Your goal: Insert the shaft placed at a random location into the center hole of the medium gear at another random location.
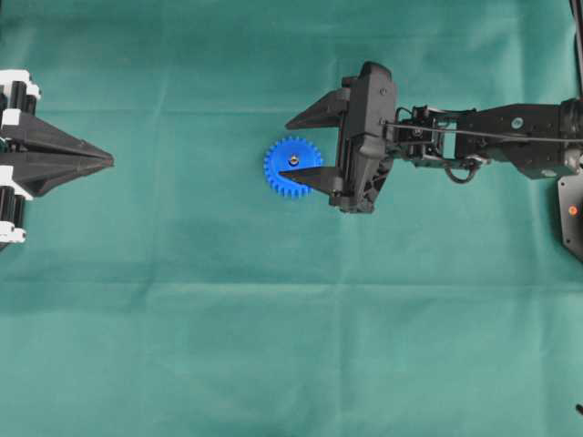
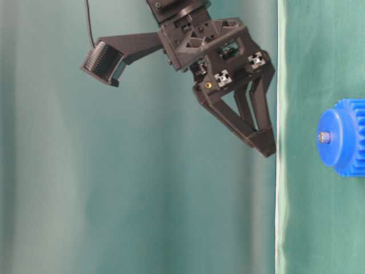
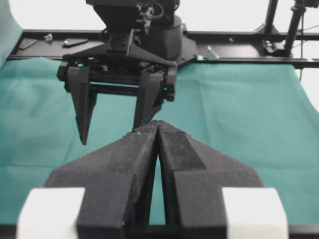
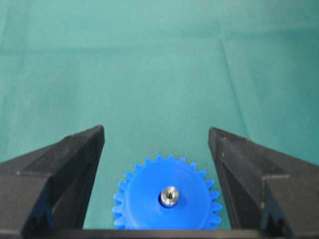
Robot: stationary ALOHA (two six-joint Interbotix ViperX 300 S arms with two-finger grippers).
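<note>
Blue gear [image 1: 292, 167] lies flat on green cloth [image 1: 182, 319], the shaft [image 4: 170, 194] standing in its hole. Right gripper [image 1: 302, 146] hangs above it, jaws spread wide, empty. Left gripper [image 1: 107, 160] sits closed, well apart. No writing readable.

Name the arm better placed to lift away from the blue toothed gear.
Right: its open claw hangs empty by the blue plastic gear with the silvery pin seated in it. The left claw sits shut, far off.
</note>
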